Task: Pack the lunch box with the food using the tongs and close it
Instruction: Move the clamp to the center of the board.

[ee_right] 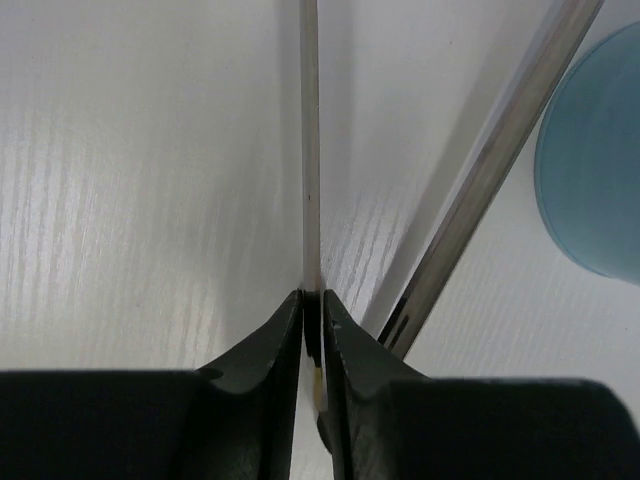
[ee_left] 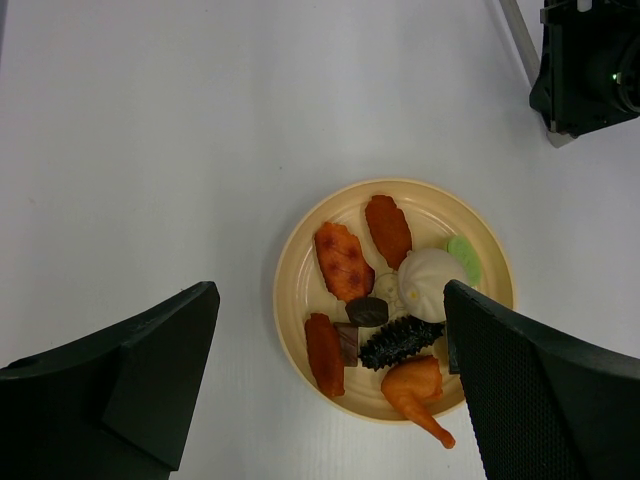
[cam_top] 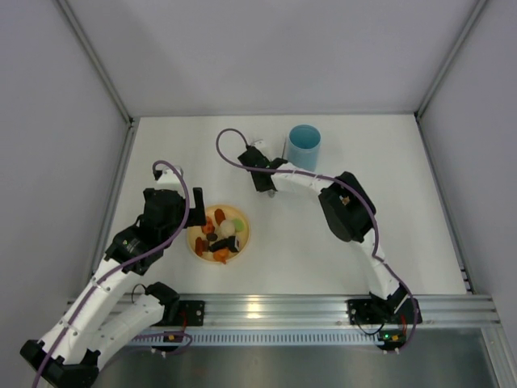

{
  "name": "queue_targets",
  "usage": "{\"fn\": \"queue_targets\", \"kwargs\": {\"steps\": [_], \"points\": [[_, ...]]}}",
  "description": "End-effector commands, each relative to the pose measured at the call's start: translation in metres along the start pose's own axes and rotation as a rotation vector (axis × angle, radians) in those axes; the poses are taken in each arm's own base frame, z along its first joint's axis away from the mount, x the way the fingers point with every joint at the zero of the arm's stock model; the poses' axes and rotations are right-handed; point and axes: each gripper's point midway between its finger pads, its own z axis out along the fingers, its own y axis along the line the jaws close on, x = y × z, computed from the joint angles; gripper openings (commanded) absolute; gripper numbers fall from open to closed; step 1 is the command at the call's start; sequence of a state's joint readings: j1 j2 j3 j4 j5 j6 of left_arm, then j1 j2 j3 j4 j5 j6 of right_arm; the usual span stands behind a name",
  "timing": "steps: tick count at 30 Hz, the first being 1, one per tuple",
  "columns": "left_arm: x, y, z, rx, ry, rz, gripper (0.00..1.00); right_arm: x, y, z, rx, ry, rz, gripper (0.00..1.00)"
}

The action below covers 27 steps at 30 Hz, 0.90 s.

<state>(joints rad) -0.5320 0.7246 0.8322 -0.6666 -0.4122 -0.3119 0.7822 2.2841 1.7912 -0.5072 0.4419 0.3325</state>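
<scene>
My right gripper [ee_right: 312, 300] is shut on one thin arm of the silver tongs [ee_right: 310, 150]. The tongs' other arm [ee_right: 490, 180] slants away free on the right, just above the white table. The light blue lunch box [ee_right: 598, 170] stands open-topped close to the right of the tongs; in the top view the lunch box [cam_top: 304, 145] is at the back, beside the right gripper [cam_top: 266, 183]. The food [ee_left: 395, 290], several small pieces, lies on a yellow plate [ee_left: 292, 300]. My left gripper [ee_left: 330, 385] hangs open beside the plate's back-left edge, holding nothing.
Grey walls enclose the table on three sides. The right arm's elbow [cam_top: 346, 206] hangs over the table to the right of the plate [cam_top: 199, 246]. An aluminium rail [cam_top: 266, 309] carrying both arm bases runs along the near edge.
</scene>
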Motion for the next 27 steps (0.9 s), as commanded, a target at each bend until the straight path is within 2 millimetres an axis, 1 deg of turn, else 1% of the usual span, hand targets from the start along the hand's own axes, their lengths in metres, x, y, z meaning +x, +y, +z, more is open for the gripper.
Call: {"fn": "queue_targets", "kwargs": {"steps": [1, 2, 4, 5, 7, 9, 10, 11, 13, 14, 16, 17, 18, 19, 20, 21, 23, 25, 27], "points": [[-0.009, -0.002, -0.002, 0.005, -0.023, -0.012, 0.99, 0.006, 0.002, 0.000, -0.053, 0.011, 0.033, 0.13], [-0.009, -0.002, -0.002, 0.005, -0.023, -0.012, 0.99, 0.010, 0.000, -0.004, -0.056, 0.012, 0.039, 0.09], [-0.009, -0.002, -0.002, 0.006, -0.022, -0.011, 0.99, 0.014, -0.002, -0.010, -0.061, 0.014, 0.052, 0.08], [-0.009, -0.002, -0.002, 0.007, -0.023, -0.011, 0.99, 0.020, -0.005, -0.018, -0.060, 0.018, 0.049, 0.07], [-0.009, -0.002, -0.002, 0.006, -0.021, -0.011, 0.99, 0.026, -0.007, -0.027, -0.055, 0.019, 0.053, 0.07], [-0.008, -0.002, -0.001, 0.004, -0.019, -0.008, 0.99, 0.038, -0.013, -0.041, -0.048, 0.032, 0.052, 0.07], [-0.008, -0.002, -0.001, 0.004, -0.021, -0.010, 0.99, 0.036, -0.015, -0.051, -0.052, 0.019, 0.064, 0.07], [-0.008, -0.002, -0.002, 0.004, -0.021, -0.010, 0.99, 0.050, -0.019, -0.053, -0.044, 0.043, 0.056, 0.07], [-0.008, -0.002, -0.001, 0.005, -0.018, -0.010, 0.99, 0.060, -0.017, -0.061, -0.058, 0.051, 0.050, 0.07], [-0.009, -0.002, -0.001, 0.003, -0.021, -0.011, 0.99, 0.069, -0.021, -0.068, -0.063, 0.058, 0.045, 0.07], [-0.009, -0.002, -0.001, 0.003, -0.020, -0.009, 0.99, 0.080, -0.017, -0.076, -0.085, 0.067, 0.033, 0.07], [-0.008, -0.001, -0.001, 0.001, -0.019, -0.009, 0.99, 0.089, -0.019, -0.082, -0.093, 0.074, 0.027, 0.07], [-0.009, -0.001, -0.001, -0.001, -0.019, -0.011, 0.99, 0.096, -0.013, -0.087, -0.115, 0.081, 0.014, 0.07], [-0.008, -0.002, -0.001, 0.000, -0.018, -0.010, 0.99, 0.099, -0.012, -0.090, -0.125, 0.080, 0.008, 0.07], [-0.008, -0.002, -0.001, 0.000, -0.018, -0.010, 0.99, 0.107, -0.013, -0.095, -0.132, 0.086, 0.002, 0.07], [-0.008, -0.002, -0.001, -0.001, -0.018, -0.008, 0.99, 0.113, -0.009, -0.100, -0.147, 0.090, -0.012, 0.07], [-0.008, -0.001, -0.001, -0.003, -0.017, -0.009, 0.99, 0.122, -0.009, -0.108, -0.161, 0.089, -0.021, 0.08], [-0.008, -0.001, 0.000, -0.004, -0.016, -0.010, 0.99, 0.128, -0.004, -0.115, -0.178, 0.086, -0.032, 0.10], [-0.008, -0.001, 0.000, -0.005, -0.016, -0.008, 0.99, 0.132, -0.004, -0.122, -0.182, 0.078, -0.039, 0.15]]}}
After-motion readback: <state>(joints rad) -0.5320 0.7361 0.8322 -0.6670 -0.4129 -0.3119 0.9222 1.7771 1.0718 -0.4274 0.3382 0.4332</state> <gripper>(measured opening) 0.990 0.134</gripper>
